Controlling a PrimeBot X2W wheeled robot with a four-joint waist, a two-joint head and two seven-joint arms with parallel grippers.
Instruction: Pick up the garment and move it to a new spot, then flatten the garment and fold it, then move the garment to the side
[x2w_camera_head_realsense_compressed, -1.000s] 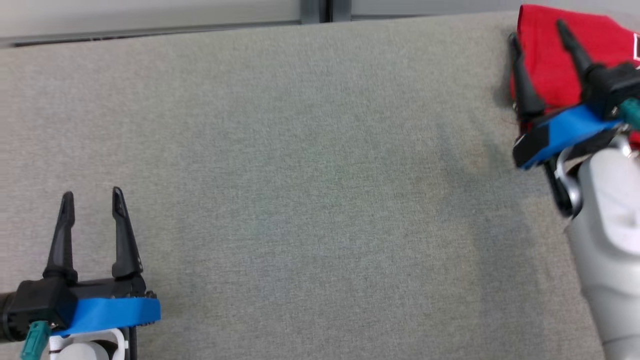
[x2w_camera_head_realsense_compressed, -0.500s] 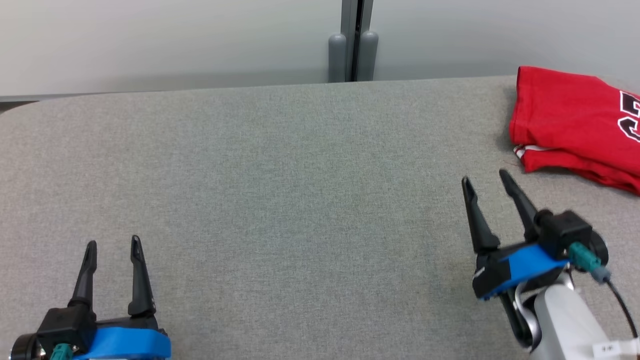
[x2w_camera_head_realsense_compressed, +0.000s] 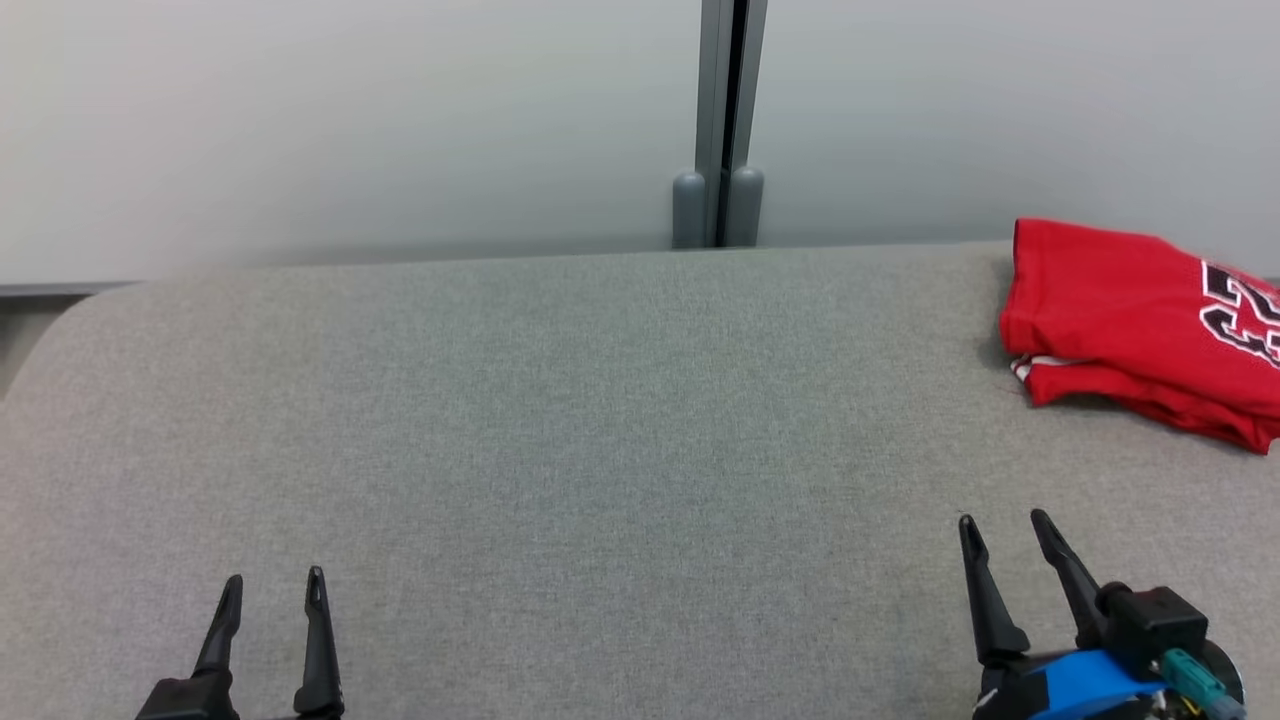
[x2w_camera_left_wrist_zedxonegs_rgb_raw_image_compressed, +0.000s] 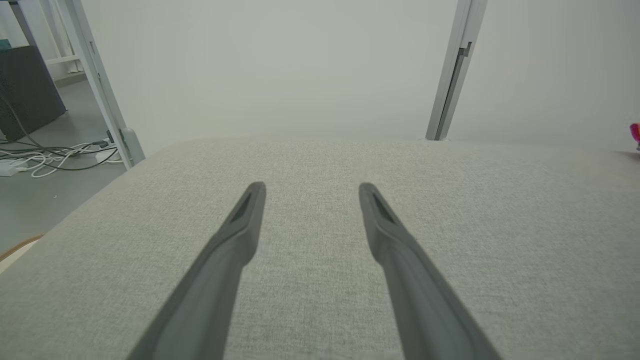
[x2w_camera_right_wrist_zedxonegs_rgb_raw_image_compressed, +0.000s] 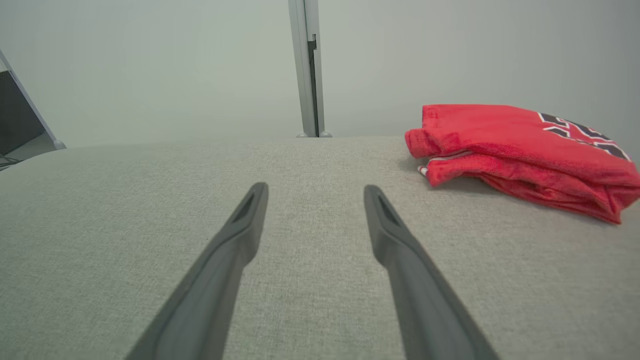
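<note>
Worktop (x2w_camera_head_realsense_compressed: 560, 420): a broad surface covered in grey woven fabric, with a rounded corner at the far left, seen in all three views. Wall panels (x2w_camera_head_realsense_compressed: 350, 120): pale and plain, set directly behind the worktop's far edge. Post (x2w_camera_head_realsense_compressed: 728, 110): a grey upright by which the panels are joined, with two rounded feet at its base. Garment (x2w_camera_head_realsense_compressed: 1110, 310): red, folded into a stack of several layers and laid flat on the worktop at its far right, close to the back edge; black-and-white numerals are printed on the top layer, striped trim is shown at the lower left fold, and the right end is cut off by the head view's edge. Right gripper (x2w_camera_head_realsense_compressed: 1003, 520): held low over the near right of the worktop, well apart from the garment; the jaws are spread wide and nothing is held. Left gripper (x2w_camera_head_realsense_compressed: 275, 580): held over the near left of the worktop; the jaws are likewise parted with nothing between them. Cables (x2w_camera_left_wrist_zedxonegs_rgb_raw_image_compressed: 55, 155): a loose tangle on the floor, seen past the worktop's left corner.
</note>
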